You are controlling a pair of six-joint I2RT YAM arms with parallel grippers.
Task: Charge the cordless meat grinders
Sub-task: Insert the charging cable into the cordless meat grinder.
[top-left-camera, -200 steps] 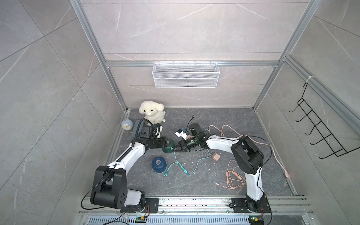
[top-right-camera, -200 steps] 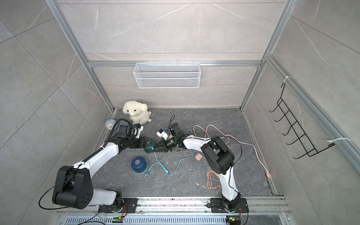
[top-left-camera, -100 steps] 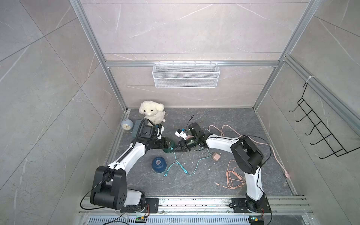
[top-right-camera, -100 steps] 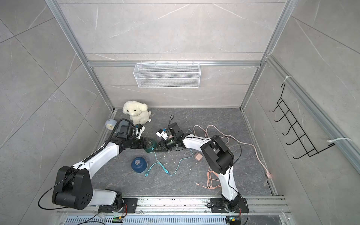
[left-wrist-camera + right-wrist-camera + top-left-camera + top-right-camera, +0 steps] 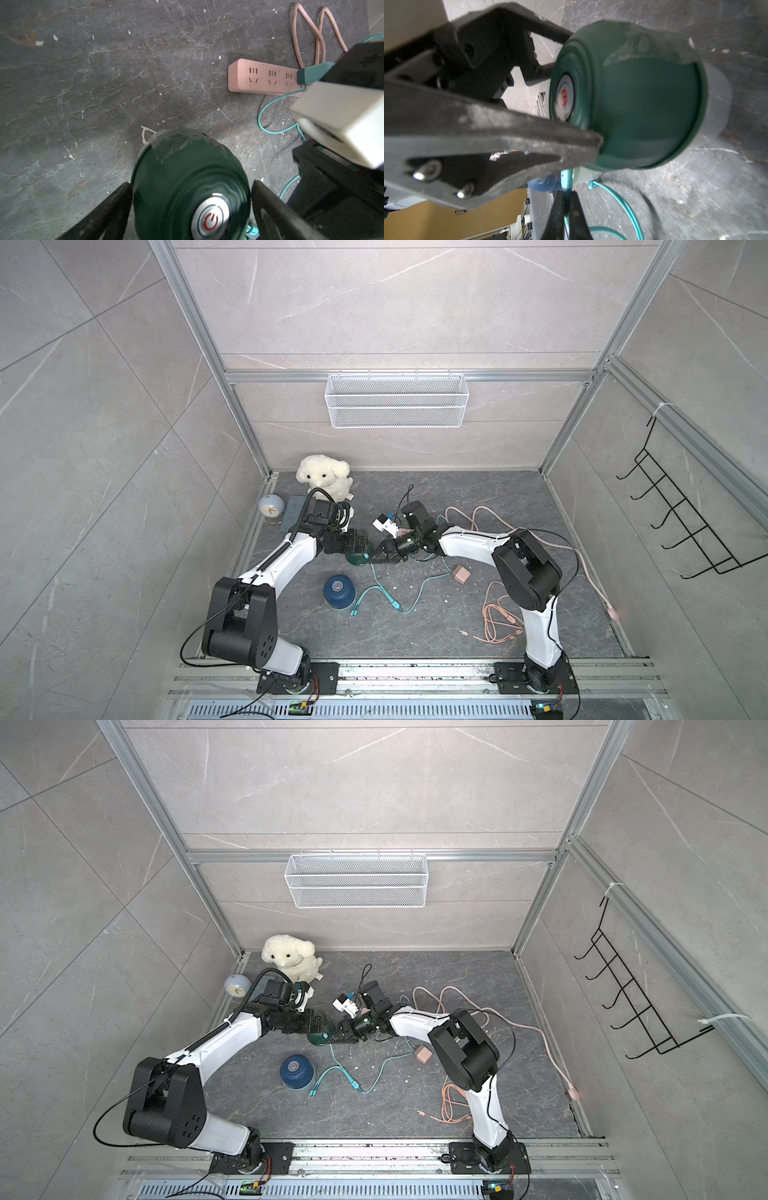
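The dark green meat grinder stands upright on the floor between my two arms. Its silver power button faces my left gripper. That gripper is open, one finger on each side of the dome with thin gaps. My right gripper is shut on the plug of a teal cable. The plug end is beside the upper part of the green grinder's dome. The dark blue meat grinder stands upright nearer the front, untouched.
A pink power strip lies behind the grinders with a teal plug in it. Loose teal cable, a pink cube charger and coiled orange cable lie on the floor. A plush sheep and pale blue clock sit at the back left.
My left gripper's jaws have spread wider around the green grinder. Both arms stay almost where they were, and the right gripper keeps its hold on the plug.
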